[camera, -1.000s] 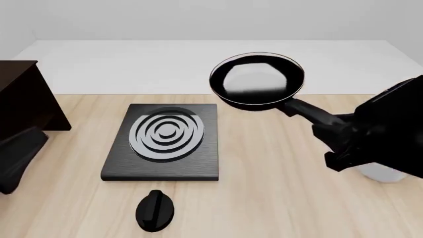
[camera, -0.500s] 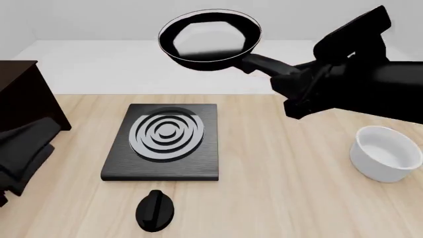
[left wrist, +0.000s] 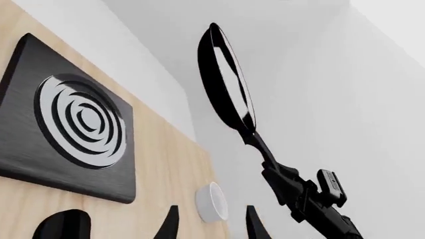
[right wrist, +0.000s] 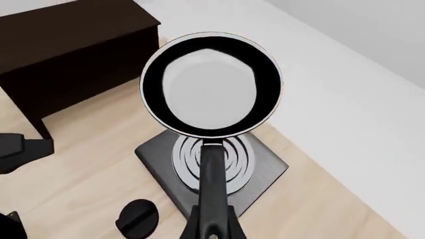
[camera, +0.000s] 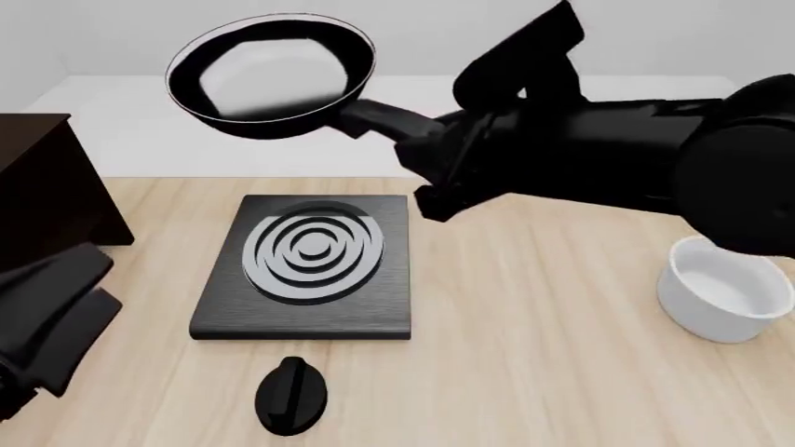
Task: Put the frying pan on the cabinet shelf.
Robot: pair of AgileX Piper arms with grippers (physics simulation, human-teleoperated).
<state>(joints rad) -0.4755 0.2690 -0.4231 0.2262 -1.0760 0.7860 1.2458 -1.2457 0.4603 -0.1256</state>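
Nearest on the pale wooden table (camera: 534, 372) sits a small black oval knob (camera: 293, 395), and at the near left edge the left gripper (left wrist: 211, 225) idles low, its two finger tips spread apart and empty. Behind the knob lies the black square stove plate with grey rings (camera: 308, 264); a white round bowl (camera: 724, 291) stands at the right, well apart from it. Above and beyond the stove plate, the round black frying pan with pale grey-white inside (camera: 271, 76) hangs in the air, roughly level, carried by its long black handle (camera: 379, 119). The right gripper (right wrist: 211, 230) is clenched on the handle's near end, as the right wrist view shows. The very dark brown wooden cabinet (camera: 47, 186) stands at the far left of the table; the pan is right of it and not yet over it. To do this transport well, I judge the arm should carry the pan leftward at a height clearing the cabinet top, keep it level, and lower only once the pan body is fully over the board, handle trailing toward the right. Limits: the front view cuts the cabinet off at the left, so the extent of the cabinet shelf (right wrist: 73, 27) is uncertain; the handle's loop end is hidden inside the gripper.
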